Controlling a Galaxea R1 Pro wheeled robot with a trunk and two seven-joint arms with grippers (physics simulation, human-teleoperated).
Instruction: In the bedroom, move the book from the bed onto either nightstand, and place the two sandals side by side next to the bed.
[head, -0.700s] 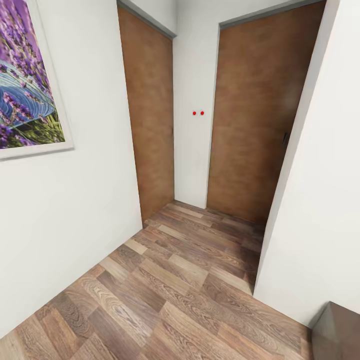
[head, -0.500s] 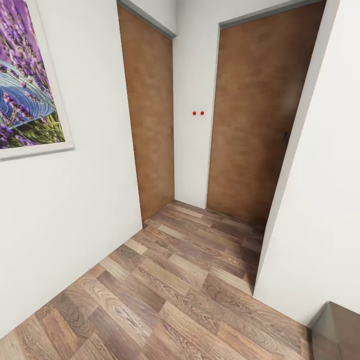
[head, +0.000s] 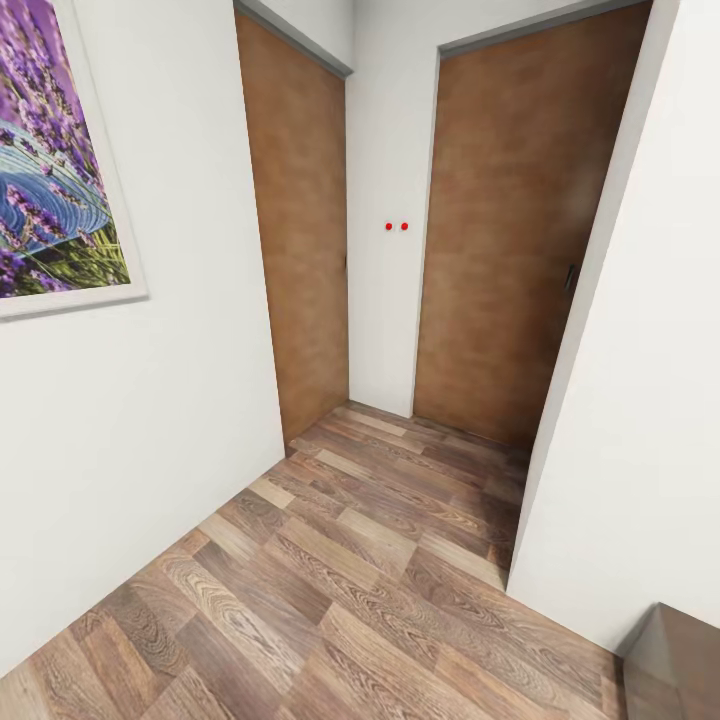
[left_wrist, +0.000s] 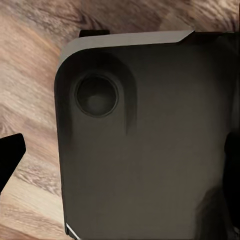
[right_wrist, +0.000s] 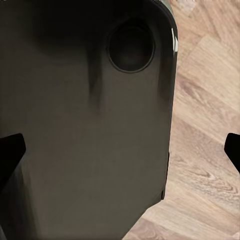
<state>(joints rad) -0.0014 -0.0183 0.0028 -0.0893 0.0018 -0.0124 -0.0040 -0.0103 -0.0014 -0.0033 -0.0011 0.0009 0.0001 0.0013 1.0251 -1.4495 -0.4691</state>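
Head view: two brown doors (head: 300, 220) and plank floor (head: 350, 580) of a corridor; book, bed and sandals unseen. Both pincers look open and empty. A thin paperback probably lifts lightly, gripped at an edge.

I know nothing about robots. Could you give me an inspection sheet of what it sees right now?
Surface: wood-plank floor, bare where visible.
Job's things: nothing seen.
Clutter: dark brown furniture corner at the head view's lower right; cannot tell what it is.
End effectors: left end effector and right end effector look open, holding nothing, each above a dark panel and the floor.
Cables: nothing seen.
Surroundings: white walls, two closed brown doors, two red dots between them, framed lavender picture on the left.
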